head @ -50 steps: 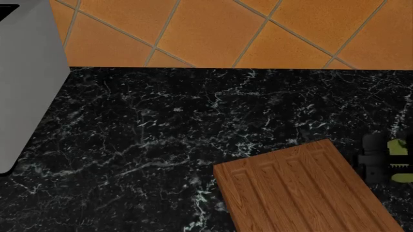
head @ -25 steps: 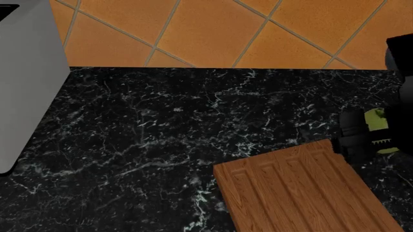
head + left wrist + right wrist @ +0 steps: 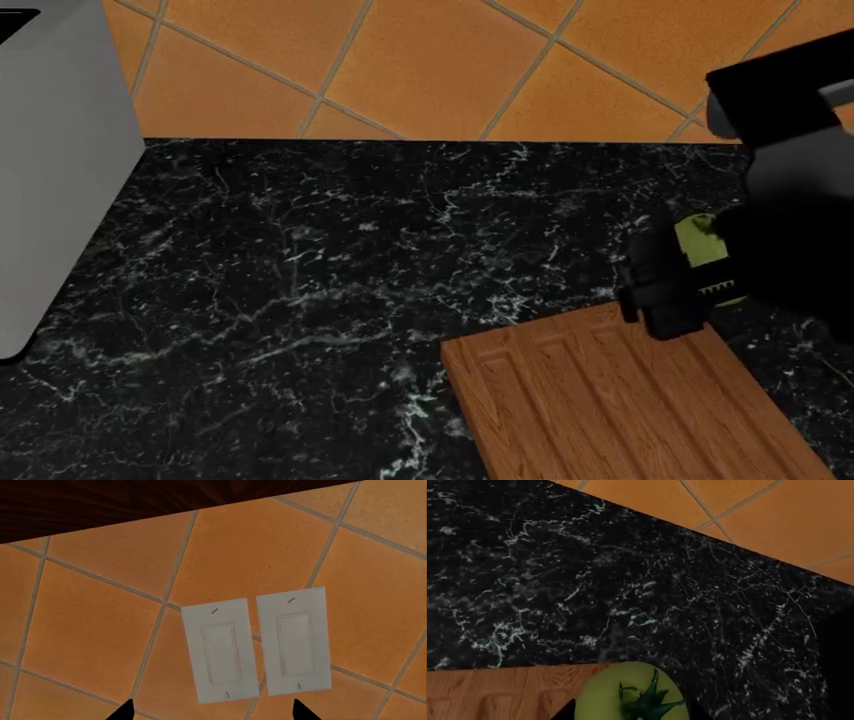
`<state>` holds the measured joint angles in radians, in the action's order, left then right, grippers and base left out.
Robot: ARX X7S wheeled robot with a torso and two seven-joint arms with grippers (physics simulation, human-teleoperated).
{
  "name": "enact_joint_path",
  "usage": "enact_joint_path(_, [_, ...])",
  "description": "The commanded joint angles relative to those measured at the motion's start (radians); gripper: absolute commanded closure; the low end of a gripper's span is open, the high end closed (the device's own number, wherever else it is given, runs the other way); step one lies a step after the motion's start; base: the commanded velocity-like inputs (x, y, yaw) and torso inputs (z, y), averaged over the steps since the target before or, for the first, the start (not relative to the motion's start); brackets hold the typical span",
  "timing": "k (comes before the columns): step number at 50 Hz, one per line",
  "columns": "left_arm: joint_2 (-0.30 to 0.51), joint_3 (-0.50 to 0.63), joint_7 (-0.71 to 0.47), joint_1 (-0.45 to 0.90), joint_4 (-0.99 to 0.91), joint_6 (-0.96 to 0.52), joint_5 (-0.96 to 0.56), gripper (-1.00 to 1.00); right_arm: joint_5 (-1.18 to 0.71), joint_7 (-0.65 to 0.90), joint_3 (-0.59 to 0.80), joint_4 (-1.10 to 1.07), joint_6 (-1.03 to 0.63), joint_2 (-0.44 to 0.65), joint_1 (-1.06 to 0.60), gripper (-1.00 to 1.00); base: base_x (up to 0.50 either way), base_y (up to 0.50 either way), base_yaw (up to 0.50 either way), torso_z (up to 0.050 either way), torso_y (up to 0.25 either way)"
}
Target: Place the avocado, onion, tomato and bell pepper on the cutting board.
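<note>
While our right pincer (image 3: 681,275) pinches the tomato (image 3: 701,245), the cutting board (image 3: 601,400) lies just below, toward us.

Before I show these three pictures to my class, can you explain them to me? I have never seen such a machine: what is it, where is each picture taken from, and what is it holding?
It is a simulated two-armed robot at a kitchen counter. The head view looks down on the black marble counter, where a wooden cutting board lies with nothing on it. The right gripper hangs over the board's far corner, shut on a pale green tomato. The right wrist view, from a camera on that arm, shows the same tomato with its leafy star, above the board's edge. The left wrist view faces the orange tiled wall and two white light switches; only the left gripper's fingertips show, spread apart.
</note>
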<state>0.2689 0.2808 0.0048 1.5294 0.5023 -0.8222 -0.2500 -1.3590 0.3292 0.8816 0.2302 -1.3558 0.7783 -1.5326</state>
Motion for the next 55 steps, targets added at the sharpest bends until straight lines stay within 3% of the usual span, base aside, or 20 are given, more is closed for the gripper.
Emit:
enact_joint_path(1, [-0.021,-0.028,0.022,0.002,0.001,-0.004,0.012,-1.00,-0.062,0.033,-0.056,-0.090,-0.047,0.005,0.018,1.00,0.00,0.00,0.00,0.000,0.000])
enact_joint_path(32, [-0.006,-0.035,0.013,-0.013,-0.022,-0.009,0.000,-1.00,-0.002,-0.042,0.016,-0.094,0.032,-0.016,0.107,1.00,0.00,0.00,0.00,0.000,0.000])
enact_joint_path(33, [-0.005,-0.034,0.013,-0.013,-0.023,-0.009,0.000,-1.00,-0.004,-0.041,0.015,-0.095,0.032,-0.016,0.106,-1.00,0.00,0.00,0.00,0.000,0.000])
enact_joint_path(45, [-0.003,-0.033,0.008,-0.018,-0.031,-0.014,-0.004,-1.00,-0.038,-0.028,0.004,-0.123,0.023,-0.002,0.103,-1.00,0.00,0.00,0.00,0.000,0.000])
enact_joint_path(55, [-0.005,-0.033,0.007,-0.011,-0.035,-0.020,-0.009,-1.00,-0.214,0.144,-0.058,-0.221,-0.071,0.048,0.039,-1.00,0.00,0.00,0.00,0.000,0.000])
